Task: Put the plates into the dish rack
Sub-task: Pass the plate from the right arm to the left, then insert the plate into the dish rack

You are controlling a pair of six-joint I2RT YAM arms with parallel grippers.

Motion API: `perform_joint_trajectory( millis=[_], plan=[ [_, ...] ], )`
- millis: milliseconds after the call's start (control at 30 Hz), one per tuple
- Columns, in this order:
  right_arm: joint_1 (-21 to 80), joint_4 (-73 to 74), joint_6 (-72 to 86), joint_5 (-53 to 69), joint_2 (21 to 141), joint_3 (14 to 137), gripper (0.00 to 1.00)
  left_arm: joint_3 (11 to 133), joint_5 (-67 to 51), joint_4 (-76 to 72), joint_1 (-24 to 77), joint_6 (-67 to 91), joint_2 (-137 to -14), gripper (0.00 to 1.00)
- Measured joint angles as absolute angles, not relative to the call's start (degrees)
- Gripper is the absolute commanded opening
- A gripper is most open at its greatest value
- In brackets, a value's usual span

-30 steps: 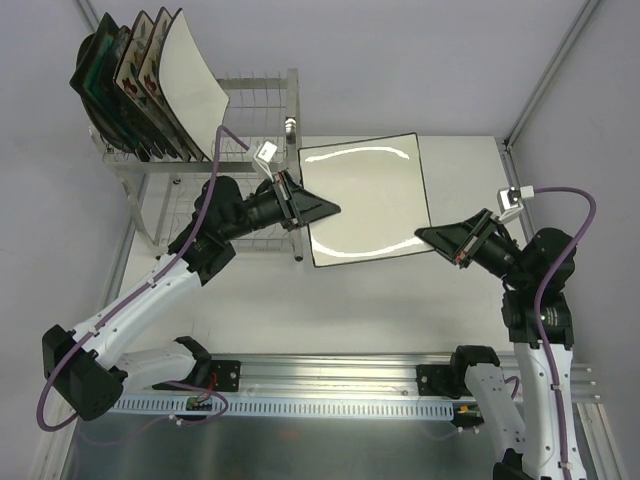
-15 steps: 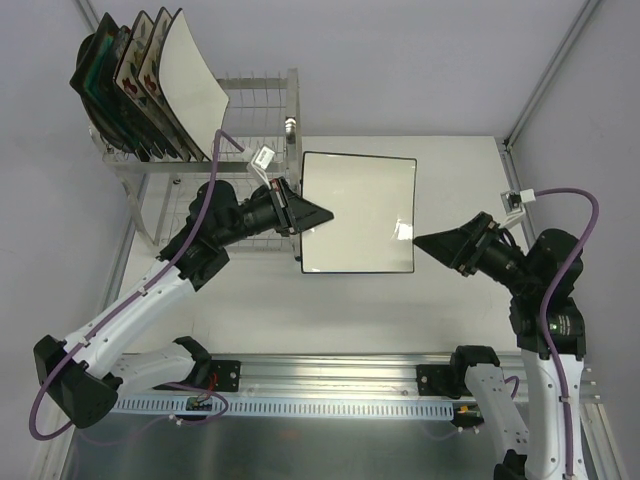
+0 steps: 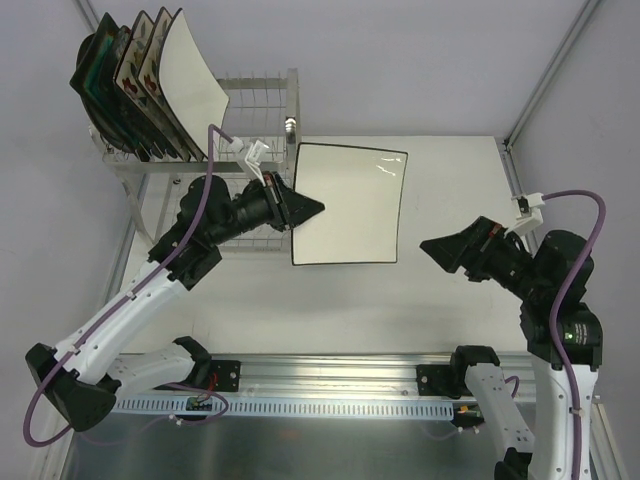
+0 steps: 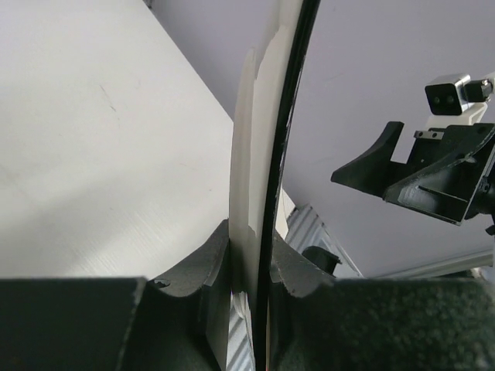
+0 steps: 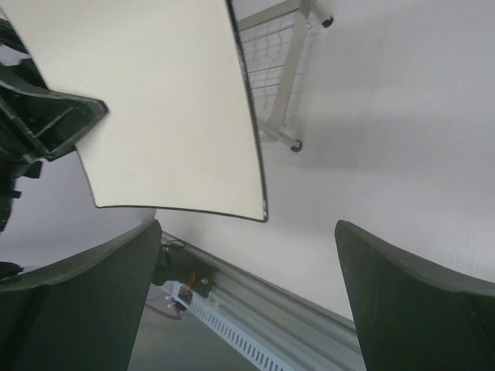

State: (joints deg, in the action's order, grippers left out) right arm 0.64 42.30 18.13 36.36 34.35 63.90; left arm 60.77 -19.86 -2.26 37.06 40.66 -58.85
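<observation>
A white square plate [image 3: 350,205] with a thin dark edge hangs above the table. My left gripper [image 3: 305,208] is shut on its left edge. In the left wrist view the plate [image 4: 255,170] stands edge-on, with that gripper [image 4: 251,255] clamped on both faces. My right gripper [image 3: 432,245] is open and empty, a short way off the plate's right edge. From the right wrist, the plate [image 5: 155,100] sits ahead of those wide-apart fingers [image 5: 247,294]. The silver wire dish rack [image 3: 262,95] stands at the back left. Several plates [image 3: 150,80] lean upright in its left end.
The rack's right end [image 5: 278,69] shows bare prongs, just behind the held plate. Vertical frame posts [image 3: 540,90] and grey walls close in the white table [image 3: 450,170]. An aluminium rail [image 3: 330,375] runs along the near edge between the arm bases.
My right gripper opened, let go of the plate's right edge and drew back to the right. The left gripper carried the plate slightly left and back, turning it.
</observation>
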Motion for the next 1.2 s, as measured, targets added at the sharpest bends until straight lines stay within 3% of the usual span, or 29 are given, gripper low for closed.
perform_joint_trajectory(
  millis=[300, 733, 1200],
  plan=[
    [0.6, 48.9, 11.8, 27.3, 34.3, 66.1, 1.0, 71.5, -14.2, 0.8, 37.1, 29.8, -57.5, 0.0],
    [0.6, 50.5, 9.5, 25.9, 34.3, 66.1, 1.0, 89.1, -6.8, 0.0, 37.1, 17.7, -62.7, 0.0],
    [0.6, 50.8, 8.0, 25.9, 35.6, 66.1, 1.0, 89.8, 7.3, -11.8, 35.9, -1.8, -67.3, 0.0]
  ],
)
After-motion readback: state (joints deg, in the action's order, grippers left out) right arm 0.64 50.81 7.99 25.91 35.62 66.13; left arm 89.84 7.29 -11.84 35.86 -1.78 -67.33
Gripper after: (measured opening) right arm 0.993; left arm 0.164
